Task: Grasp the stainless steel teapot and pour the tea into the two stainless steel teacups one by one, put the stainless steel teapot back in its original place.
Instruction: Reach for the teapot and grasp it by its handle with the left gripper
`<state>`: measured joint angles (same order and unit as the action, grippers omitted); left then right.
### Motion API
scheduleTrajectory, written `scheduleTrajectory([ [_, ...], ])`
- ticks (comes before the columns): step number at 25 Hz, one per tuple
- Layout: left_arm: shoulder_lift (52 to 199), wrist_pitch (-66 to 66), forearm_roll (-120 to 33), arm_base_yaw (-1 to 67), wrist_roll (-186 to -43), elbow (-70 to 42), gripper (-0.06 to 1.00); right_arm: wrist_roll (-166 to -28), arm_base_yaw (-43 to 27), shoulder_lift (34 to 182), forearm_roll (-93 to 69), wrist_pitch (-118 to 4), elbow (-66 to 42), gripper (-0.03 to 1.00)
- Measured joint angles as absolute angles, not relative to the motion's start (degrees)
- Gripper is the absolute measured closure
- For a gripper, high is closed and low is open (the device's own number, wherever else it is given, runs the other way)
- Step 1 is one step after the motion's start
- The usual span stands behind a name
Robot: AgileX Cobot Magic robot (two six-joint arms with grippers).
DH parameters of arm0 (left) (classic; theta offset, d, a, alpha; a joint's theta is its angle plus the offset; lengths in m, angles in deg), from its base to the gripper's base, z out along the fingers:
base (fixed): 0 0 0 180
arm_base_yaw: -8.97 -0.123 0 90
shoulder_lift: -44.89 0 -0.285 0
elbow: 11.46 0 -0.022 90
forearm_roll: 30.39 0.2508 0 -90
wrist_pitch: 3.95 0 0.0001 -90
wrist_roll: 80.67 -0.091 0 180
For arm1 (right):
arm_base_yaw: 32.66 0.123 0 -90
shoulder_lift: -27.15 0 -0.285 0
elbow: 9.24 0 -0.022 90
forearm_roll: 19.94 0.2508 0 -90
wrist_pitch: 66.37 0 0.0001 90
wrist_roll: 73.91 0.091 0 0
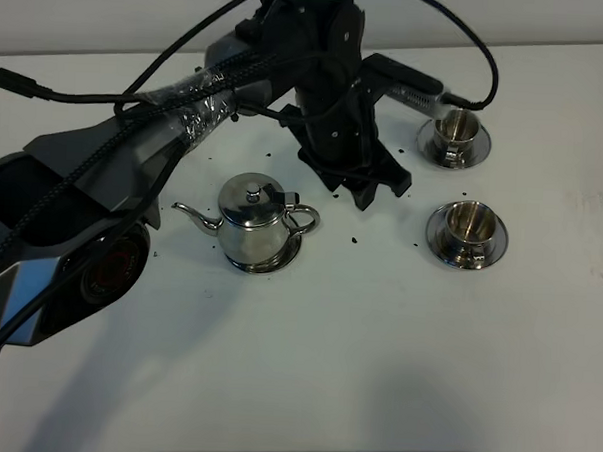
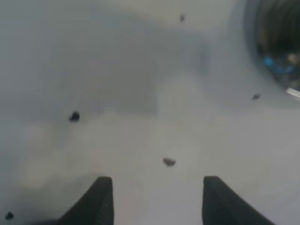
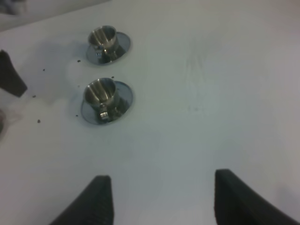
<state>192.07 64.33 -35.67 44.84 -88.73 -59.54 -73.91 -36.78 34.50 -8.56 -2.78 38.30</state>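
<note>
Exterior high shows the shiny, dome-lidded stainless steel teapot (image 1: 252, 224) resting on its flat ringed steel saucer (image 1: 285, 257). Its loop handle is turned toward the left gripper (image 2: 158, 183), which hovers open beside it, likely for grasping. Two small polished steel teacups (image 1: 469, 225) stand on saucers on the white counter (image 1: 375, 369). The right gripper (image 3: 161, 201) gapes empty.

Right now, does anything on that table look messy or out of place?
Yes: small dark specks lie scattered on the white table around the teapot and toward the two cups, like spilled crumbs; what they are is unclear. Everything else stands upright.
</note>
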Motion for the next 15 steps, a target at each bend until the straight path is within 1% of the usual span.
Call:
scheduleTrajectory([
  [15, 192.11, 64.33, -33.02, 45.31, -87.77, -59.14, 0.47, -73.91, -36.78, 34.5, -8.56, -2.78, 38.3, 0.49],
])
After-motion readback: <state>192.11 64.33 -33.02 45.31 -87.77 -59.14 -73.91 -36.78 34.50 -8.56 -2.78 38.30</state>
